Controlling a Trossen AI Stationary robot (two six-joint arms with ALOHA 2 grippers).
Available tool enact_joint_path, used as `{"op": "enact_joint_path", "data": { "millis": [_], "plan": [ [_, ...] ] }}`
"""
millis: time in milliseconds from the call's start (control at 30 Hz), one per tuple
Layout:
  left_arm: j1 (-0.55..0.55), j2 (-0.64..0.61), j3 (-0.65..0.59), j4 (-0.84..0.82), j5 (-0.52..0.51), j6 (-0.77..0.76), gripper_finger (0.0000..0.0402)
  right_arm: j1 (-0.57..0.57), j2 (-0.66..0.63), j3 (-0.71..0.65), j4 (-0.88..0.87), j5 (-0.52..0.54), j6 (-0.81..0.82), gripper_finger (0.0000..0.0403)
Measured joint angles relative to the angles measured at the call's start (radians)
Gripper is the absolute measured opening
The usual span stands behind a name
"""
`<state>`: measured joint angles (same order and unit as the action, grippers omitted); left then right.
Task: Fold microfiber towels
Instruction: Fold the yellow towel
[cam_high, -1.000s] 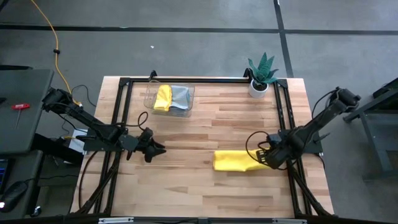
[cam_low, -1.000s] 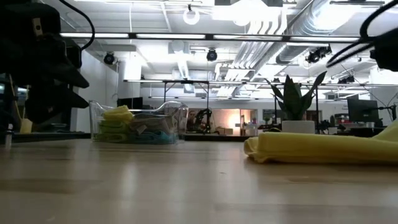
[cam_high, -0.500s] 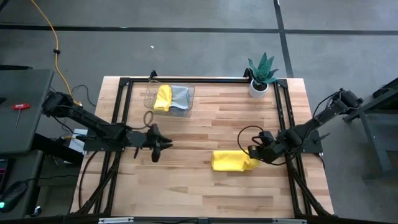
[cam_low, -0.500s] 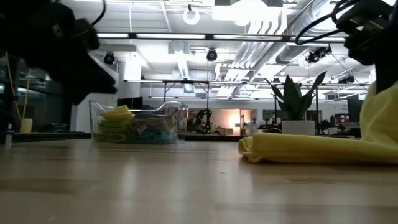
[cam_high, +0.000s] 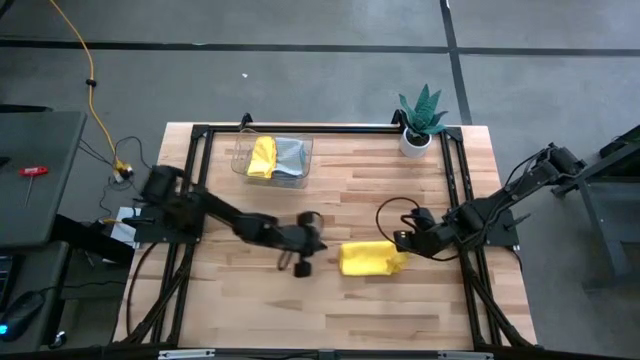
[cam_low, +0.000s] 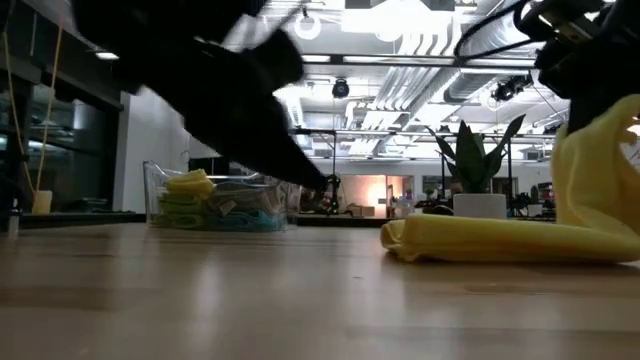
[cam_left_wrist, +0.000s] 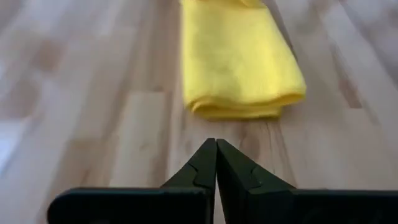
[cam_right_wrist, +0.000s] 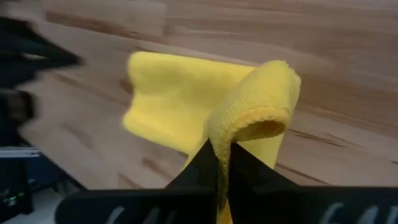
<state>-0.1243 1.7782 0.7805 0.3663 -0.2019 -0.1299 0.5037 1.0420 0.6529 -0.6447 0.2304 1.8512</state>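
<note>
The wooden table (cam_high: 330, 300) carried the clear tray (cam_high: 300, 172) at its far left, where a folded yellow towel (cam_high: 262, 157) and a grey towel (cam_high: 289, 154) lay stacked. The left arm had swung from the table's left edge in toward the middle within the last second, and the left gripper (cam_high: 303, 262) had snapped from open to fully closed on nothing, its tips just beside the working yellow towel (cam_high: 366, 258). The right gripper (cam_high: 404, 243), pinched tight on that towel's right edge (cam_right_wrist: 255, 106), had carried it leftward and up, looping it over the rest. The second fold looked half made; the left tips probably stood ready to pin the cloth.
</note>
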Motion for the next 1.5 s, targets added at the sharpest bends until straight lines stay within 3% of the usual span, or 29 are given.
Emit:
{"op": "enact_joint_path", "data": {
  "millis": [200, 367, 867, 1233, 1500],
  "plan": [
    [0.014, 0.232, 0.218, -0.034, 0.076, 0.045, 0.0, 0.0, 0.002, 0.0, 0.082, 0.04, -0.053, 0.0],
    [0.016, 0.309, 0.322, -0.112, 0.118, 0.048, 0.0, 0.0, 0.028, 0.0, 0.12, 0.041, -0.08, 0.0],
    [0.088, 0.318, 0.328, -0.126, 0.102, 0.081, 0.0, 0.0, 0.261, 0.0, 0.502, 0.04, -0.182, 0.0],
    [0.078, 0.318, 0.328, -0.13, 0.109, 0.081, 0.0, -0.082, 0.458, 0.001, 0.795, 0.101, -0.167, 0.0],
    [0.081, 0.311, 0.327, -0.139, 0.102, 0.058, 0.0, -0.1, 0.512, 0.001, 0.809, 0.084, -0.136, 0.0002]
  ]
}}
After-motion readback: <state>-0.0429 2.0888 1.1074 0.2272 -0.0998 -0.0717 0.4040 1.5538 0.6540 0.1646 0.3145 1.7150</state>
